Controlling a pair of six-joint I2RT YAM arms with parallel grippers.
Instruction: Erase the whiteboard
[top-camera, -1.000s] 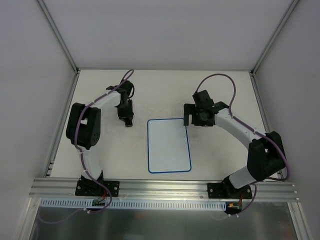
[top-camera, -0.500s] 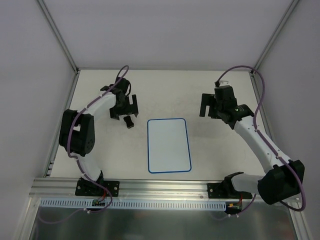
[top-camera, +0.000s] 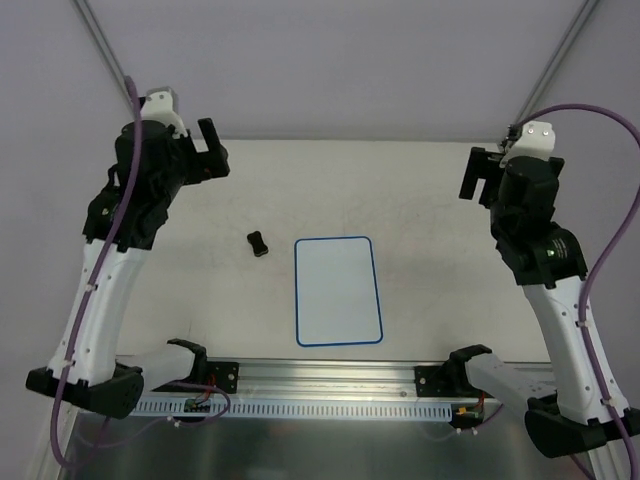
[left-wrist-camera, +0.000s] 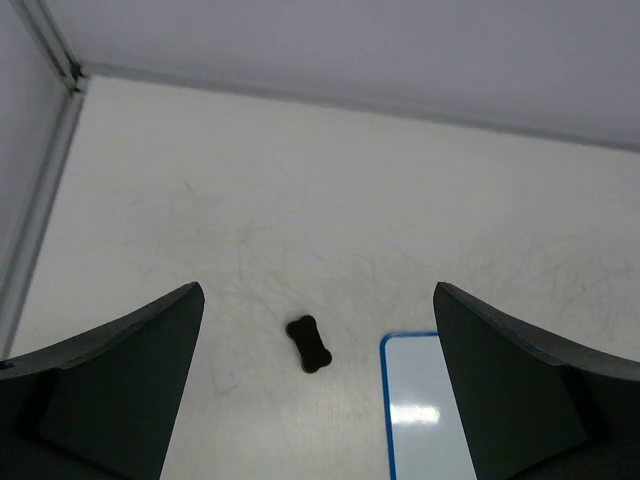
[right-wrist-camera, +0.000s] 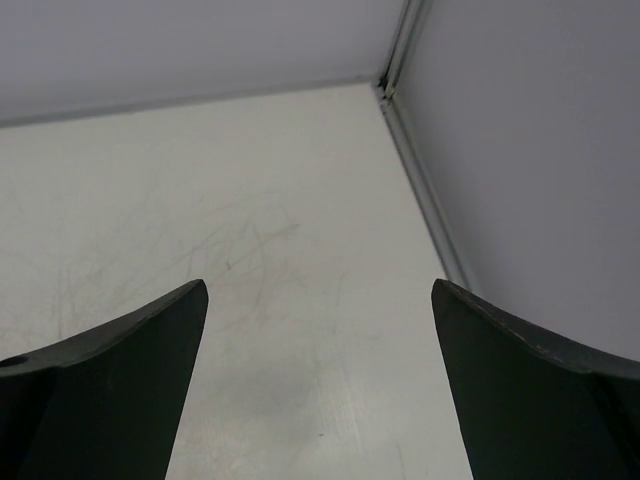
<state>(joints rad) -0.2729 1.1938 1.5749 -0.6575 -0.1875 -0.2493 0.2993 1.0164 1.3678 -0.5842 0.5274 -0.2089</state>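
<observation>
- Left arm (top-camera: 100, 290): rises from its base at the near left corner. The wrist sits high over the far left part of the table (top-camera: 420, 190).
- Left gripper (top-camera: 212, 150): jaws wide apart, nothing between them. In the left wrist view the two dark fingers (left-wrist-camera: 120, 380) frame bare tabletop, and the gripper (left-wrist-camera: 318, 288) touches nothing.
- Eraser block (top-camera: 258, 243): small, dark, bone-shaped. It lies flat on the table, just left of the whiteboard's far left corner and apart from it. The left wrist view shows it (left-wrist-camera: 308, 343) alone between the finger outlines, well below them.
- Whiteboard (top-camera: 338, 290): lies flat near the middle of the table with its long sides running near to far. The near short edge sits close to the aluminium rail (top-camera: 330, 375). It has a thin blue rim and rounded corners. From above, the face reads blank white. The left wrist view catches only its far left corner (left-wrist-camera: 425, 420), with a patch of glare on it. Neither gripper touches it.
- Right arm (top-camera: 560, 320): stands up from the near right, with its wrist over the far right edge.
- Right gripper (top-camera: 480, 175): jaws spread wide and empty. The right wrist view (right-wrist-camera: 318, 285) shows scuffed tabletop and the far right corner post between the fingers (right-wrist-camera: 110, 390).
</observation>
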